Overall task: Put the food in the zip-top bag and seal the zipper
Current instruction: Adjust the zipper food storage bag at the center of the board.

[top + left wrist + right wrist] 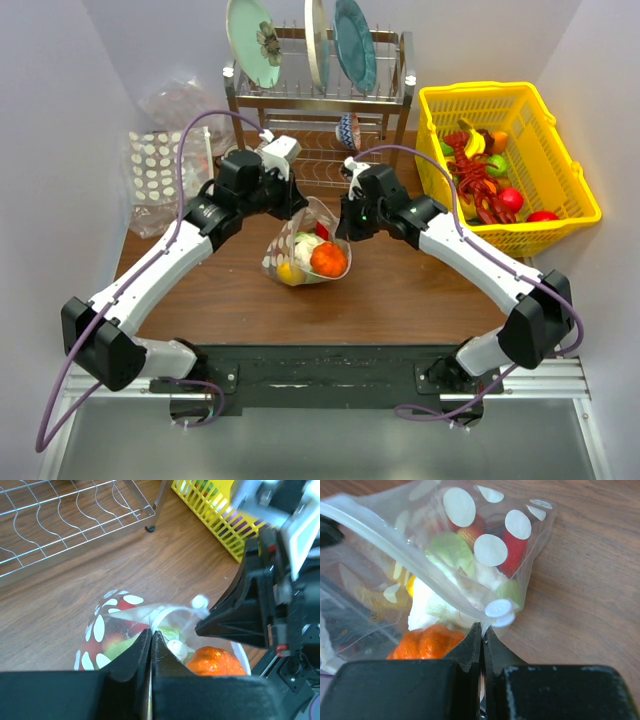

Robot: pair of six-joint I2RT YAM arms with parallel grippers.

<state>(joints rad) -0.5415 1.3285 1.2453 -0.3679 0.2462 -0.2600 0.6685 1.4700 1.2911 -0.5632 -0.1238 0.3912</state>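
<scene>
left gripper point(151, 647) and right gripper point(482, 639) both clamped shut on the zip-top bag point(318, 215) rim along the zipper point(395, 547) (food point(328, 259) already inside), bag sitting mid table point(400, 295)

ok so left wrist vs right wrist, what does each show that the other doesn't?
Left wrist only: the dish rack, the yellow basket, and the right gripper seen from outside, shut on the mouth of the zip-top bag.
Right wrist only: a yellow piece of food inside the bag.
Both: the bag, its white slider, the orange food and the wooden table.
</scene>
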